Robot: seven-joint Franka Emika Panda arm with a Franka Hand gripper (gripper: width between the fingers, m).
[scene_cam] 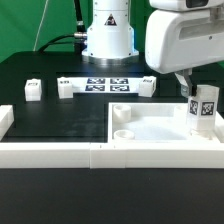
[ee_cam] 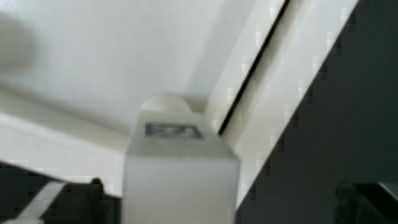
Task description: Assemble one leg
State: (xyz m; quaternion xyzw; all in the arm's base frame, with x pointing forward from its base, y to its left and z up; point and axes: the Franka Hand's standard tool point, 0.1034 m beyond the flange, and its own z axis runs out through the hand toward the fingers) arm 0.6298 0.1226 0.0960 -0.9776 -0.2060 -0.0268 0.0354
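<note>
The leg (scene_cam: pixel 203 108), a small white block with a black-and-white tag, stands slightly tilted at the exterior view's right edge of the large white panel (scene_cam: pixel 160 128). My gripper (scene_cam: pixel 192 88) is just above it. In the wrist view the leg (ee_cam: pixel 178 170) runs down between my fingers to the panel (ee_cam: pixel 125 70). One dark finger (ee_cam: pixel 68 200) sits close against it. The other finger (ee_cam: pixel 368 196) is well apart from it. The jaws stand wide, so the gripper (ee_cam: pixel 214 203) is open around the leg.
Three more white blocks (scene_cam: pixel 32 90) (scene_cam: pixel 67 87) (scene_cam: pixel 147 84) lie at the back beside the marker board (scene_cam: pixel 105 84). A white wall (scene_cam: pixel 60 152) runs along the front and turns up the exterior view's left side (scene_cam: pixel 5 122). The robot base (scene_cam: pixel 107 35) stands behind.
</note>
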